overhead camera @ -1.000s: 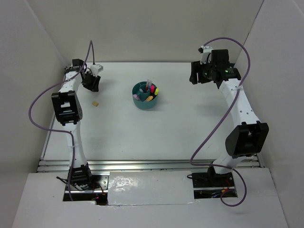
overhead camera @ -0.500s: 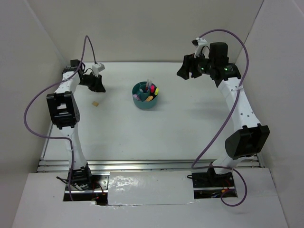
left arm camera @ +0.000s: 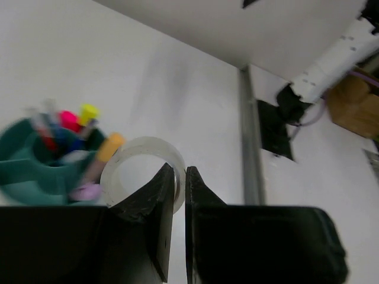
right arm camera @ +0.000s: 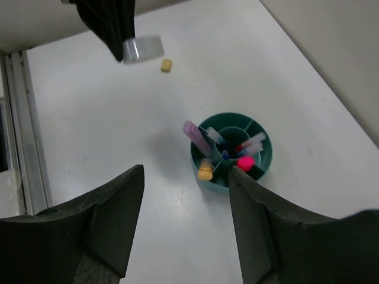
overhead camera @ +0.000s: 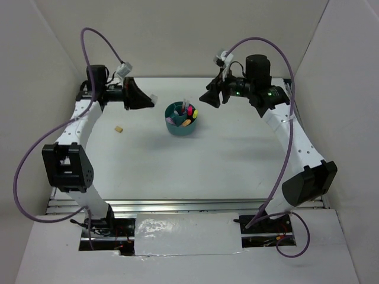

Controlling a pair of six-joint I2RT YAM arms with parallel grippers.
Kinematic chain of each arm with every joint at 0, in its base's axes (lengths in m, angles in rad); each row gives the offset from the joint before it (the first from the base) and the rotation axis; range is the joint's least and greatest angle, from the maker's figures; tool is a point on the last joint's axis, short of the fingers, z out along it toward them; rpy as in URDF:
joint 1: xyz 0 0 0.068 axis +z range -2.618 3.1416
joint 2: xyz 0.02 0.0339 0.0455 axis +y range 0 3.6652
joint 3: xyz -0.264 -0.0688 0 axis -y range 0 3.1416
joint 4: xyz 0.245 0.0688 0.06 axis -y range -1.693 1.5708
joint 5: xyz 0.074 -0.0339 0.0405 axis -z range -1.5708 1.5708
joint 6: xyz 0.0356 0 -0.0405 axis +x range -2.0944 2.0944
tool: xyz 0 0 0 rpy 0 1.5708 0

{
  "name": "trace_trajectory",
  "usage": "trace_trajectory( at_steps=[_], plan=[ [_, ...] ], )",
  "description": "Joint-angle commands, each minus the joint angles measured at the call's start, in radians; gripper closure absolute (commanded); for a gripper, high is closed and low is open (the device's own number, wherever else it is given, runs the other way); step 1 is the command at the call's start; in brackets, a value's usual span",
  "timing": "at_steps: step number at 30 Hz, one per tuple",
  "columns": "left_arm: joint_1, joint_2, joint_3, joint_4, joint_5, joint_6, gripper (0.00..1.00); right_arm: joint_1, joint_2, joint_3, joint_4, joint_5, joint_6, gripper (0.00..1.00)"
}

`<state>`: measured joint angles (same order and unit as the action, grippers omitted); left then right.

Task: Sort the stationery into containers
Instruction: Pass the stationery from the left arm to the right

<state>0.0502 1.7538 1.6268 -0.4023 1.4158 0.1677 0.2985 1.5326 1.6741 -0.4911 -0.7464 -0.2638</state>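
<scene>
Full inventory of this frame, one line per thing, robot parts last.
Round teal plastic desk organizer: 1, teal, far middle of the table.
Highlighter caps: 2, pink and yellow, standing in the organizer.
Lilac stick: 1, lilac, leaning out of the organizer.
Orange stick: 1, orange, in the organizer beside the lilac stick.
Thin pens: red and blue, in the organizer, count unclear.
Tan eraser: 1, tan, on the table left of the organizer.
Clear ring: 1, clear, held off the table.
Left gripper: black, jaws shut on the ring.
Right gripper: black, jaws open, empty.
</scene>
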Motion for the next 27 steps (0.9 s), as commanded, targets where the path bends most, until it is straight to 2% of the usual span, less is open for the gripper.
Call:
trace_trajectory(
  at_steps=[1, 2, 3, 5, 7, 13, 16, 18, 19, 20, 23, 26, 27],
  plan=[
    [-0.079, -0.158, -0.22, 0.555, 0.236, -0.463, 0.91, 0.062, -0.008, 0.045, 0.048, -0.096, -0.176, 0.35],
    [-0.11, -0.184, -0.322, 0.849, 0.236, -0.55, 0.91, 0.086, -0.006, 0.042, 0.052, -0.099, -0.228, 0.34],
    [-0.124, -0.223, -0.362, 0.982, 0.238, -0.7, 0.9, 0.099, -0.008, 0.021, 0.071, -0.108, -0.251, 0.32],
    [-0.148, -0.247, -0.439, 1.237, 0.239, -0.787, 0.9, 0.129, -0.028, -0.014, 0.092, -0.097, -0.354, 0.3],
    [-0.15, -0.258, -0.435, 1.209, 0.242, -0.754, 0.89, 0.148, -0.046, -0.075, 0.112, -0.085, -0.435, 0.27],
    [-0.202, -0.26, -0.452, 1.205, 0.241, -0.795, 0.91, 0.177, -0.1, -0.18, 0.069, -0.045, -0.912, 0.27],
    [-0.228, -0.252, -0.464, 1.208, 0.242, -0.833, 0.91, 0.176, -0.117, -0.211, 0.115, -0.048, -1.018, 0.29],
    [-0.239, -0.235, -0.469, 1.27, 0.239, -0.934, 0.92, 0.166, -0.108, -0.183, 0.109, -0.063, -1.086, 0.31],
    [-0.249, -0.223, -0.472, 1.357, 0.241, -0.998, 0.92, 0.163, -0.091, -0.163, 0.056, -0.08, -1.116, 0.32],
    [-0.254, -0.193, -0.473, 1.413, 0.242, -1.134, 0.92, 0.162, -0.08, -0.124, 0.025, -0.09, -1.152, 0.33],
    [-0.274, -0.156, -0.501, 1.661, 0.241, -1.356, 0.94, 0.153, -0.062, -0.08, -0.073, -0.113, -1.267, 0.34],
    [-0.291, -0.12, -0.498, 1.686, 0.239, -1.457, 0.97, 0.149, -0.065, -0.083, -0.18, -0.131, -1.423, 0.35],
    [-0.299, -0.111, -0.499, 1.758, 0.239, -1.497, 0.97, 0.149, -0.068, -0.088, -0.204, -0.139, -1.443, 0.35]
  ],
)
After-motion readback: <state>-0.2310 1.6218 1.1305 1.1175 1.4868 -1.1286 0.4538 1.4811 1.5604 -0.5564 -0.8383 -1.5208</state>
